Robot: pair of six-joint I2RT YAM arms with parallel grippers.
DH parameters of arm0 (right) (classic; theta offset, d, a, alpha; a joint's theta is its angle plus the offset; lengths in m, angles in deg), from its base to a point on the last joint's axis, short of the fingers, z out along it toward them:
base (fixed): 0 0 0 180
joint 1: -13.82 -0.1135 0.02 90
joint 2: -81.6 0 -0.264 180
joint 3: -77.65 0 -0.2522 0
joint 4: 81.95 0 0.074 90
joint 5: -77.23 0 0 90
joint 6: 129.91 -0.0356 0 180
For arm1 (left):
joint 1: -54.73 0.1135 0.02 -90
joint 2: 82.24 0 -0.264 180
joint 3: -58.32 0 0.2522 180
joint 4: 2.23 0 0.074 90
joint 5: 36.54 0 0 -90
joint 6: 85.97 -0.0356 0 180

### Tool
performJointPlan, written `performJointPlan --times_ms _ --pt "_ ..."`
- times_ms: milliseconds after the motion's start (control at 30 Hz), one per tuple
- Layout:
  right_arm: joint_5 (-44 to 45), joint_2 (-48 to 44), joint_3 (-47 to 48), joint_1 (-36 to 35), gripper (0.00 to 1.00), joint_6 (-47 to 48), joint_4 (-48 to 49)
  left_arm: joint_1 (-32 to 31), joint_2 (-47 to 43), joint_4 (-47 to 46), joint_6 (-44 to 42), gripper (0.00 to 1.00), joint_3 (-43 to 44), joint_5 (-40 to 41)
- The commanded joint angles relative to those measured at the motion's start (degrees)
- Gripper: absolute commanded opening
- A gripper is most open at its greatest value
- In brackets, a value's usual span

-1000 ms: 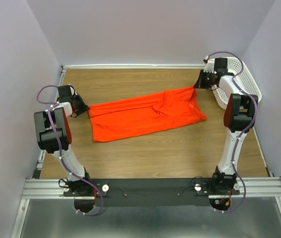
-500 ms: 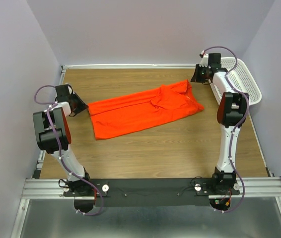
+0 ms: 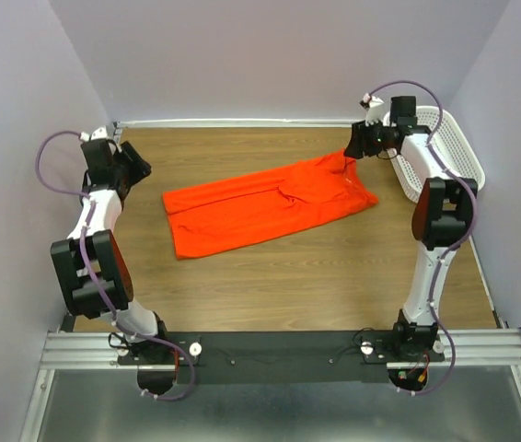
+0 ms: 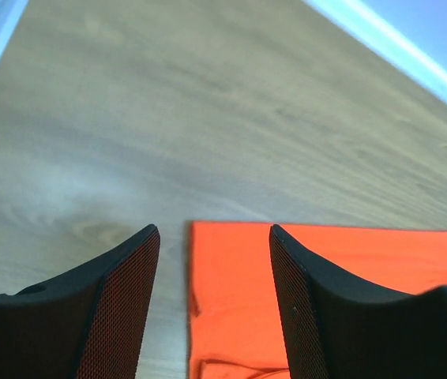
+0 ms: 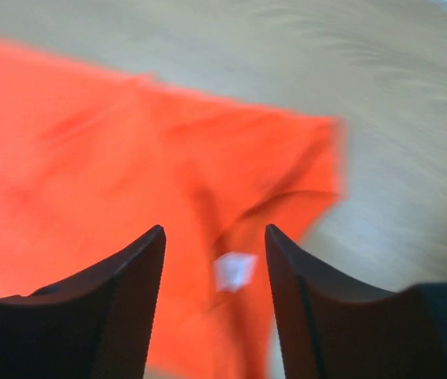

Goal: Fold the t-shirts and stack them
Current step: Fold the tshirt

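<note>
The orange-red t-shirt (image 3: 270, 207) lies on the wooden table as a long folded band, slanting from lower left to upper right. My left gripper (image 3: 139, 167) hangs open off the shirt's left end. In the left wrist view the left gripper (image 4: 213, 229) has bare fingers and the t-shirt's (image 4: 231, 292) straight edge lies below between them. My right gripper (image 3: 353, 147) is open just above the shirt's far right corner. The right wrist view is blurred: the right gripper (image 5: 215, 227) is empty, above the t-shirt (image 5: 129, 142) and its white label (image 5: 235, 271).
A white perforated basket (image 3: 449, 152) stands at the back right against the wall, close behind the right arm. Walls close the table in at the back and on both sides. Bare wood lies between the shirt and the arm bases.
Both grippers have opened and let go of the shirt's ends. The left gripper has lifted and drawn back to the far left; the right has moved back. The shirt has settled flat.
</note>
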Motion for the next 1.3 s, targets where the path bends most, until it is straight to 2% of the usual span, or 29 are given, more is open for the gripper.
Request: performJointPlan --times_ms 0,33,67,100,133,167,200,233,267,300,333,400,433,633,800,967,1100,1133,1267 --pt "-31.4 -14.9 -12.1 -4.0 0.69 33.3 -19.2 -3.5 -1.0 -1.3 -6.0 0.66 2.9 -2.8" --pt "-32.7 -17.1 -15.1 -6.1 0.69 44.1 -25.5 -4.0 -1.8 -1.0 -6.3 0.66 3.4 -2.4" --pt "-30.4 -18.9 -21.9 -12.0 0.69 60.0 -29.6 -4.3 -2.5 -0.8 -6.3 0.66 3.4 -2.1" --pt "-27.4 -20.9 -26.6 -15.7 0.69 62.7 -30.2 -4.4 -3.8 -0.8 -5.9 0.66 2.9 -1.6" --pt "-23.8 -25.2 -30.7 -19.8 0.69 62.4 -24.5 -4.3 -7.1 -0.9 -5.9 0.66 2.5 -0.2" --pt "-15.7 -27.0 -34.6 -24.2 0.69 57.2 -19.2 -4.3 -9.2 -1.1 -6.0 0.67 1.2 1.1" --pt "-10.9 -28.7 -42.3 -33.0 0.69 54.2 -13.2 -4.3 -11.5 -1.4 -6.0 0.69 0.4 2.3" --pt "-3.1 -29.6 -44.4 -40.7 0.69 50.7 -2.9 -4.3 -16.5 -1.9 -6.1 0.72 -2.0 4.8" --pt "0.0 -28.8 -45.3 -40.8 0.69 48.5 0.6 -4.3 -19.3 -2.0 -6.0 0.73 -3.2 6.0" --pt "2.7 -27.7 -45.1 -46.5 0.68 45.6 4.1 -4.3 -21.9 -3.3 -6.1 0.74 -4.6 6.6" --pt "4.9 -26.2 -41.7 -48.7 0.66 43.0 7.9 -4.3 -26.9 -3.9 -5.9 0.74 -7.5 7.8" --pt "9.3 -21.2 -37.7 -53.0 0.61 38.6 10.2 -4.3 -31.5 -5.1 -6.1 0.74 -10.6 8.6" --pt "11.0 -19.8 -34.9 -54.3 0.61 37.8 11.2 -4.3 -35.1 -5.2 -6.4 0.74 -13.1 9.3" --pt "19.5 -11.5 -28.9 -59.2 0.61 36.5 14.6 -4.7 -44.1 -3.4 -9.0 0.75 -18.2 11.3" --pt "22.5 -6.5 -26.0 -59.7 0.6 36.3 15.6 -5.8 -47.1 -2.7 -9.8 0.76 -18.4 12.2" --pt "23.3 -2.8 -24.6 -59.6 0.54 36.4 15.7 -6.3 -48.4 -2.6 -9.9 0.76 -18.3 12.2" --pt "22.9 -2.0 -25.0 -59.7 0.4 36.4 15.6 -6.4 -48.7 -2.7 -9.9 0.76 -18.3 12.2" --pt "22.6 -2.0 -25.4 -59.7 0.3 36.5 15.6 -6.3 -48.7 -2.7 -9.9 0.76 -18.4 12.2" --pt "18.5 -3.9 -29.0 -59.7 0.15 37.4 15.5 -6.4 -48.6 -3.1 -9.8 0.76 -18.4 11.5"
